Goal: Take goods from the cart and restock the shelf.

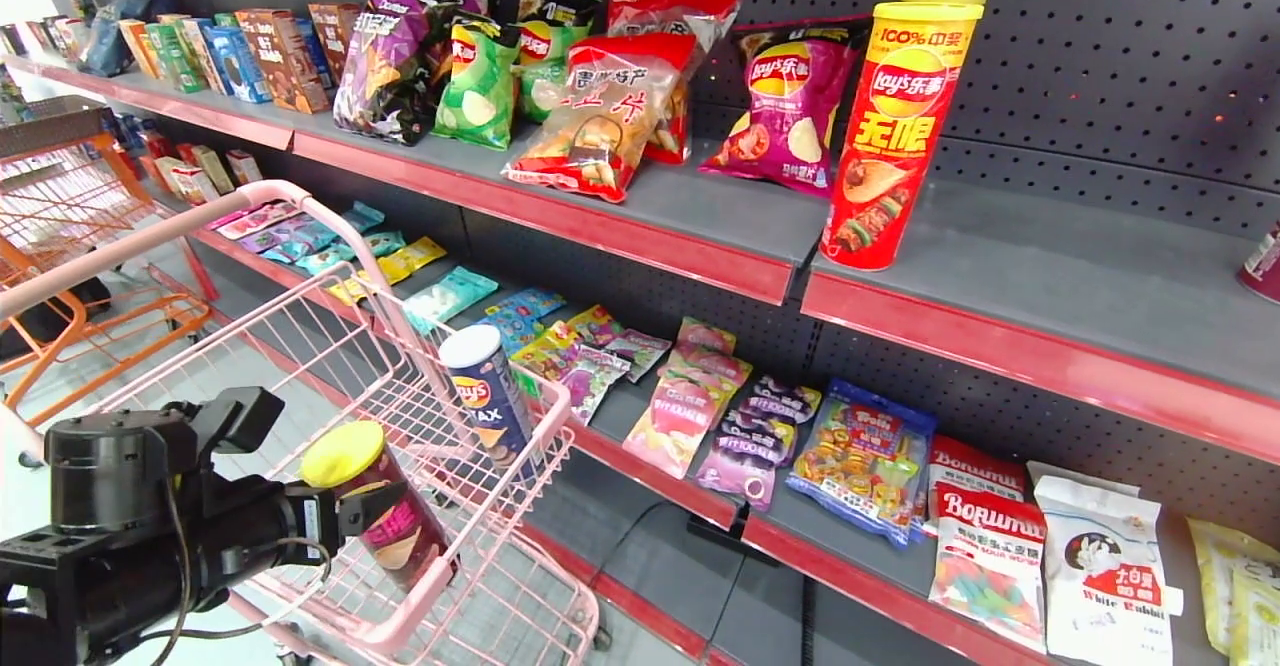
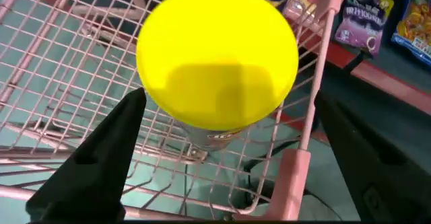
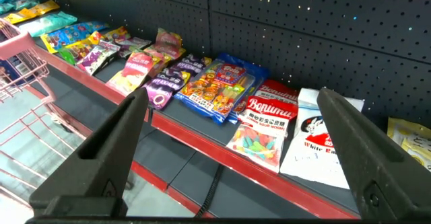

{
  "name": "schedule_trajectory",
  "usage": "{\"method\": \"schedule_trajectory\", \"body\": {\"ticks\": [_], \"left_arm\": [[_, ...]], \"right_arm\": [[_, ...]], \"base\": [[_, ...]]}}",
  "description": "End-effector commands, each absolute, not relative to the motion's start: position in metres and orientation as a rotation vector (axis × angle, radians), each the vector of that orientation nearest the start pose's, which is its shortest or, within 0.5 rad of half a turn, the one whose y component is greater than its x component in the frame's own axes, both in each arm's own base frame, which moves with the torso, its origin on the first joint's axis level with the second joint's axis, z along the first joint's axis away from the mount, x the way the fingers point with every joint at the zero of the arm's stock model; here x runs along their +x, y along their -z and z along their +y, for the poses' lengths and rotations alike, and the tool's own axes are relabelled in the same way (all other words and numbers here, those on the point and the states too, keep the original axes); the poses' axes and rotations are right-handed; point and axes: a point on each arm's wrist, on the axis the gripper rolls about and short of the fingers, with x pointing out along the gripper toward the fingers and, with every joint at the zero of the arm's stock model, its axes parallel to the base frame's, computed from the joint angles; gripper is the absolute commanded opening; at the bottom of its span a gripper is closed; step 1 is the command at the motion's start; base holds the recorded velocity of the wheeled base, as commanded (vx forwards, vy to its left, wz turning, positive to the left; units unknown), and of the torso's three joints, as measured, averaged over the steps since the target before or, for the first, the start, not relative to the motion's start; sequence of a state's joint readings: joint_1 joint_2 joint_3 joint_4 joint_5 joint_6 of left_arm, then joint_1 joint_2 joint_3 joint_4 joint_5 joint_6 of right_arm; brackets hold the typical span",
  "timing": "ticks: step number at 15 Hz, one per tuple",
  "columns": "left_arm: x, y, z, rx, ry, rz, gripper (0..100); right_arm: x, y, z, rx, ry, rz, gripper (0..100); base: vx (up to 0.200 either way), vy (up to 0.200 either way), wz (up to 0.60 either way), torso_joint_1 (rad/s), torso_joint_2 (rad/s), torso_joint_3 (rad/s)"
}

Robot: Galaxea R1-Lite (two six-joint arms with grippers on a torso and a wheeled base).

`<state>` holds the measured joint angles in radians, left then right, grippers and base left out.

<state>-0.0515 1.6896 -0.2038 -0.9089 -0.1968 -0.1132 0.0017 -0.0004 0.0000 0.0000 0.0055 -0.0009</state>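
A: Head view?
B: The yellow-lidded can [image 1: 343, 453] stood in the pink cart [image 1: 558, 414], with the left gripper [image 1: 372, 506] at it.
A: Left wrist?
B: Fingers [image 2: 101, 157] stood wide apart, flanking its lid, gripping nothing.
A: Right wrist?
B: The right gripper [image 3: 229, 103] gaped empty above the lower shelf [image 3: 202, 143].

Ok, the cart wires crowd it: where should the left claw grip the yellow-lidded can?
On the round wall just under the yellow lid, coming from the lid end: the can leans lid-up in the pink cart, whose wires fence its lower body.
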Motion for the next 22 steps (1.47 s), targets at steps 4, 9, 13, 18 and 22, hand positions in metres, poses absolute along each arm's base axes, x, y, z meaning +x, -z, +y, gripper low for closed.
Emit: {"method": "schedule_trajectory", "body": {"ticks": [4, 9, 13, 18, 22], "left_arm": [[0.222, -0.058, -0.016, -0.153, 0.211, 0.616, 100], [0.231, -0.048, -0.017, -0.152, 0.210, 0.621, 100], [0.245, -0.036, -0.017, -0.142, 0.209, 0.563, 0], [0.249, -0.029, -0.017, -0.118, 0.214, 0.515, 0], [0.258, -0.071, -0.005, -0.107, 0.177, 0.348, 0]], "right_arm": [[-0.023, -0.075, 0.000, -0.003, -0.009, 0.000, 100], [-0.023, -0.075, 0.000, -0.005, -0.012, 0.000, 100], [-0.023, -0.075, 0.000, -0.005, -0.012, 0.000, 100], [-0.023, -0.075, 0.000, -0.003, -0.011, 0.000, 100], [-0.023, -0.075, 0.000, -0.003, -0.012, 0.000, 100]], "base": [[0.000, 0.000, 0.00, 0.000, 0.00, 0.000], [0.000, 0.000, 0.00, 0.000, 0.00, 0.000], [0.000, 0.000, 0.00, 0.000, 0.00, 0.000], [0.000, 0.000, 0.00, 0.000, 0.00, 0.000], [0.000, 0.000, 0.00, 0.000, 0.00, 0.000]]}}
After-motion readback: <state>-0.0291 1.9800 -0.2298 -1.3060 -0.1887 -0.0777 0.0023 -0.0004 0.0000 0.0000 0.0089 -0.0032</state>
